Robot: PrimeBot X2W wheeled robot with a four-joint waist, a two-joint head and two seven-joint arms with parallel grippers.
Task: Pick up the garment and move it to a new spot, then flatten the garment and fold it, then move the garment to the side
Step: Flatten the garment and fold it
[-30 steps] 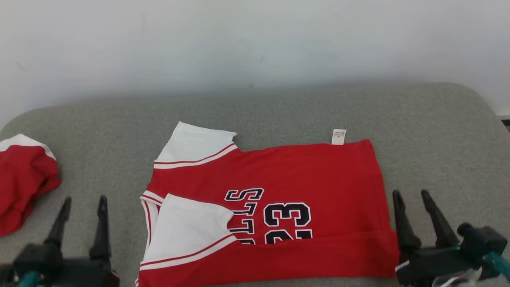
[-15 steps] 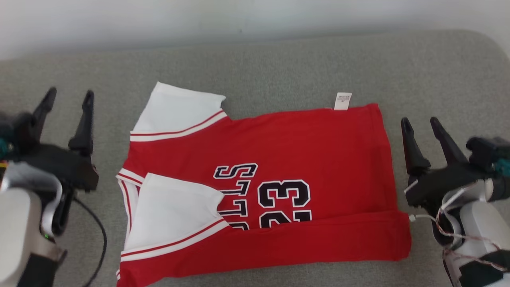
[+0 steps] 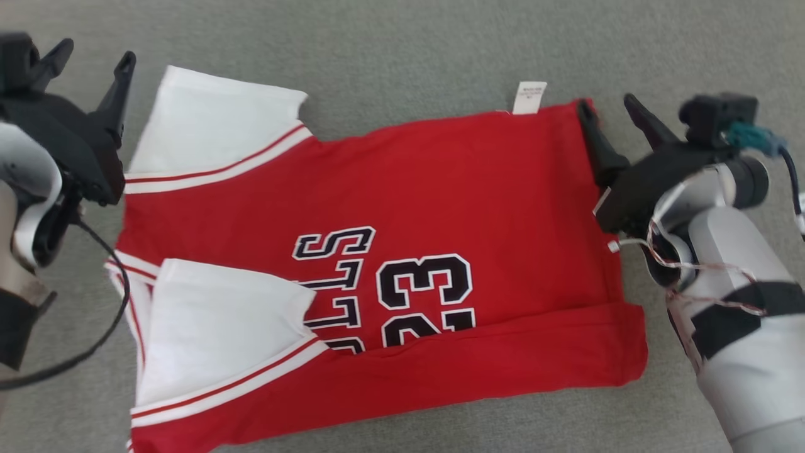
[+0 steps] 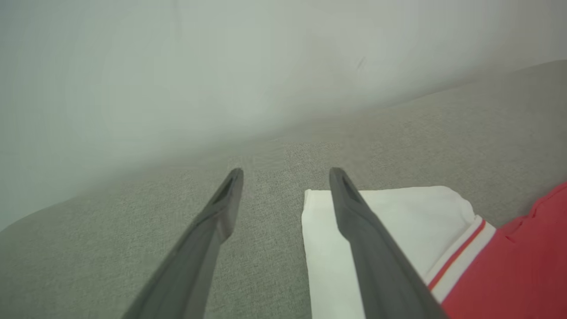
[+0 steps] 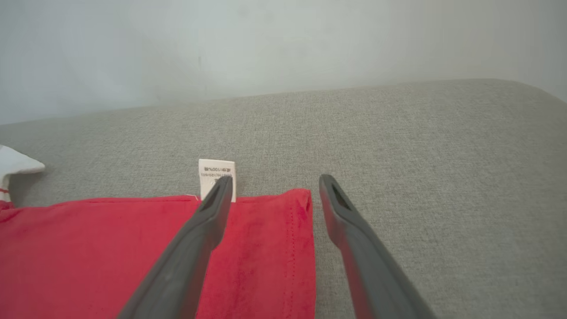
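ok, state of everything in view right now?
jersey: flat on the cushion, near edge folded over the print, near sleeve folded in.
care label: sticking out past the far edge.
left tool: open, empty, at the edge of the far sleeve.
right tool: open, empty, astride the far hem corner.

Soft, even, fairly bright light falls across the grey cushion (image 3: 402,38), with no glare or hot spots. The red shirt (image 3: 490,189) shows full colour and casts only a thin, faint shadow along its lower edge. The head view is slightly soft, and the print on the small label (image 3: 529,97) is unreadable. In both wrist views the dark fingers (image 4: 367,257) blur towards the bottom edge. In the left wrist view the pale wall (image 4: 221,66) is hazy, and the cushion's far edge melts into it, out of focus.
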